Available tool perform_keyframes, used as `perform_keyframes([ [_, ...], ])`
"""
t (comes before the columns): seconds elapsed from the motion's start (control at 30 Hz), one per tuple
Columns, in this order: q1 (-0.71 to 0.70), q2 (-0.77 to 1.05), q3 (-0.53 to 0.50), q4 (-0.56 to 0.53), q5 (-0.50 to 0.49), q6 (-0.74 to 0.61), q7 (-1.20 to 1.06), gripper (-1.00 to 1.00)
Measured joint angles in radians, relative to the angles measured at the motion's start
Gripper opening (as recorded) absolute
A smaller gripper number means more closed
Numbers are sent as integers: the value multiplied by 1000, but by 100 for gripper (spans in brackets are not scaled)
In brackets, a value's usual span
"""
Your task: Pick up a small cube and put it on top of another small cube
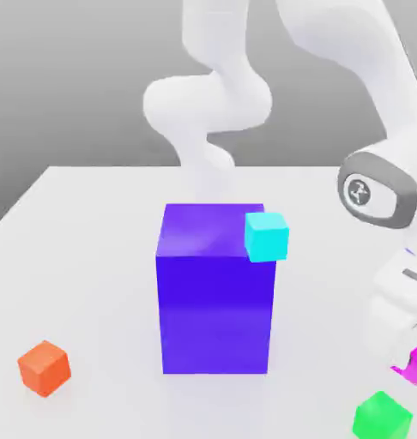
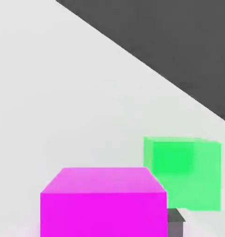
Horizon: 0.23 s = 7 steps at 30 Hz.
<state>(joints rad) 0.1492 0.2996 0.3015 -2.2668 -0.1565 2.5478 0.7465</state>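
magenta cube (image 2: 103, 214) — snug in the hand's (image 1: 408, 353) grip — near the green cube (image 1: 382, 417), blue-violet block (image 1: 216, 313) well apart

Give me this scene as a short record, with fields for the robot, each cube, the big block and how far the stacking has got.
Robot: one arm, its hand at the exterior view's right
Magenta cube: at the hand
Green cube: near the magenta cube
Orange cube: on the table, exterior view's left
Cyan cube: seen against the big block's upper corner; whether it rests there, cannot tell
Big block: blue-violet, standing mid-table
Stacking: magenta cube not on another cube
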Motion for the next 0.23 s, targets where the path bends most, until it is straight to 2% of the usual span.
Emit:
perform_keyframes([
  [0.1,14,88,-36,15,-42,72,16,-100],
  [0.13,21,113,-46,17,-54,94,24,100],
  [0.23,21,113,-46,17,-54,94,24,100],
])
